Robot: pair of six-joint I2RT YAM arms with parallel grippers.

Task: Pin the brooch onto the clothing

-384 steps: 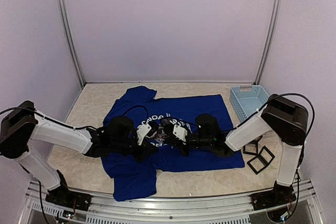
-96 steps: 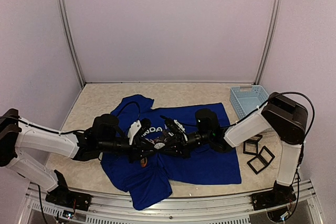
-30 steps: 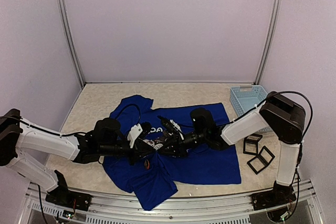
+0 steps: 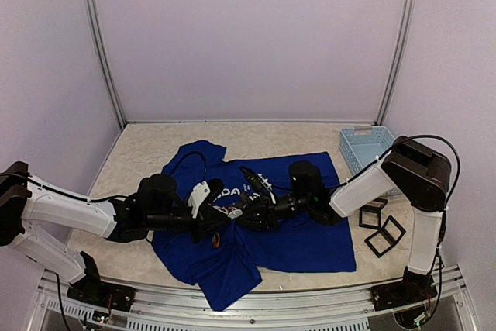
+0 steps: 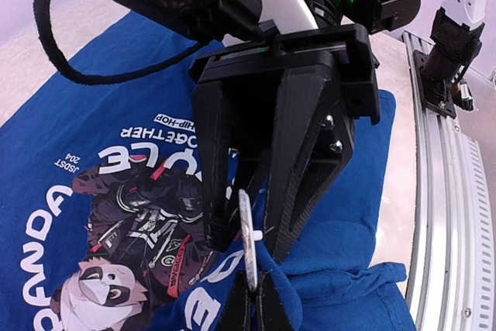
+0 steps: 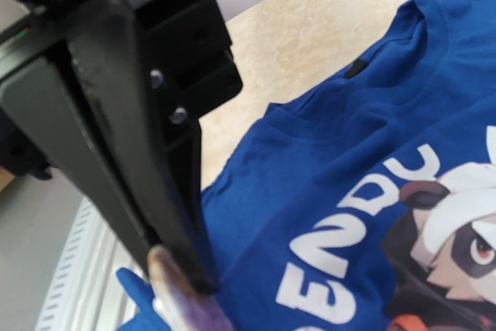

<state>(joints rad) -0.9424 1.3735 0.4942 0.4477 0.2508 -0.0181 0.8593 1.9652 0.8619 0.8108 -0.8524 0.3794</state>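
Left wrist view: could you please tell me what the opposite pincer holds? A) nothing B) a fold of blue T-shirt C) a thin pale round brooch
A: the right pincer is open around the thin pale round brooch, seen edge-on at its tips.

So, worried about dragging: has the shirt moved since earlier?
Yes. The shirt slid toward the near rail, its lower sleeve also toward the basket side.
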